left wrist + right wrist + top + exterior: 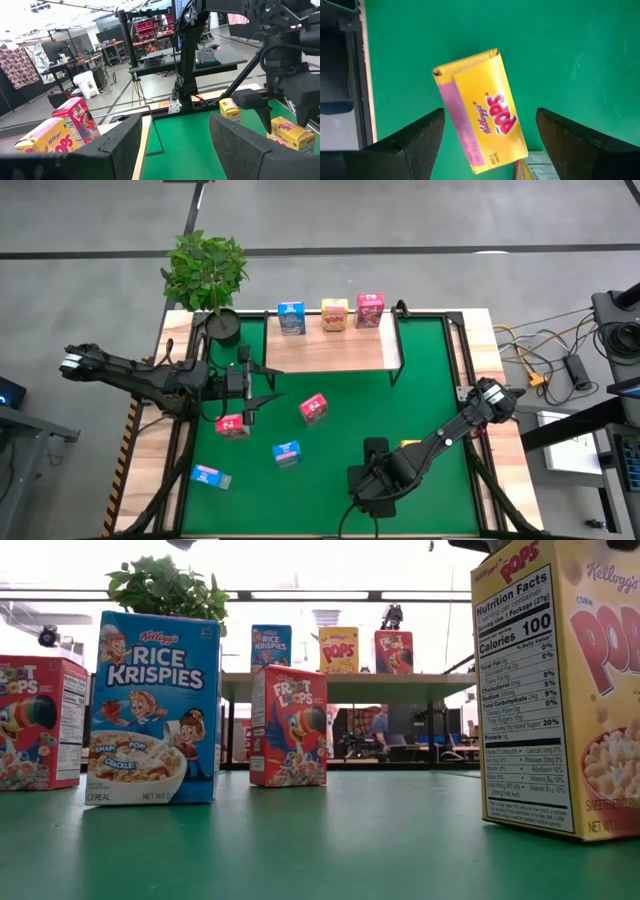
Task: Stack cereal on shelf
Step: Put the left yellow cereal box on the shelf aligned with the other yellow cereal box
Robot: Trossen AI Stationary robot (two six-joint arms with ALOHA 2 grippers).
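Three cereal boxes, blue (291, 317), yellow (334, 314) and red (369, 310), stand upright on the light-wood shelf (325, 352) at the table's far side. Two red boxes (313, 408) (232, 425) and two blue boxes (286, 452) (211, 476) are on the green mat. My right gripper (375, 455) is open and points down. Its fingers stand apart on either side of a yellow box (480, 117) standing upright. A second yellow box (565, 680) stands upright beside it. My left gripper (252, 385) is open and empty, just in front of the shelf's near left end.
A potted plant (205, 270) stands at the table's far left corner beside the shelf. The shelf's black frame legs (398, 345) stand on the mat. Cables (545, 365) lie off the table's right side. A red box and a blue box are near the mat's middle (340, 430).
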